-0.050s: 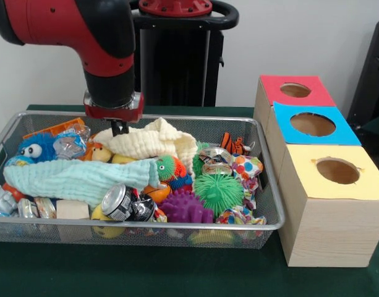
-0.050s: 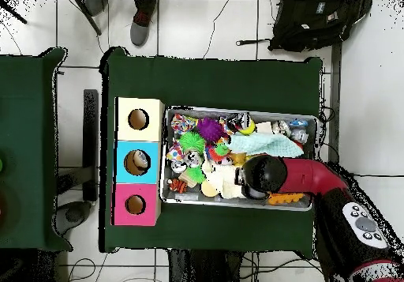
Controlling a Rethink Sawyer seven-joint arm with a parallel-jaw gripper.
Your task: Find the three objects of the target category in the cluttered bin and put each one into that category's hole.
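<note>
Nearest in the wire bin [image 1: 272, 224] lie a crushed can [image 1: 118, 202], a purple spiky ball [image 1: 184, 207] and a green spiky ball [image 1: 219, 192]. Behind them a mint cloth [image 1: 75, 178] stretches leftward. Farther back the pincer [image 1: 120, 129] dips onto a cream cloth [image 1: 153, 141]; its state I cannot tell. Beside the bin stand 3 boxes with holes: yellow [image 1: 328, 204], blue [image 1: 306, 127], red [image 1: 291, 93].
</note>
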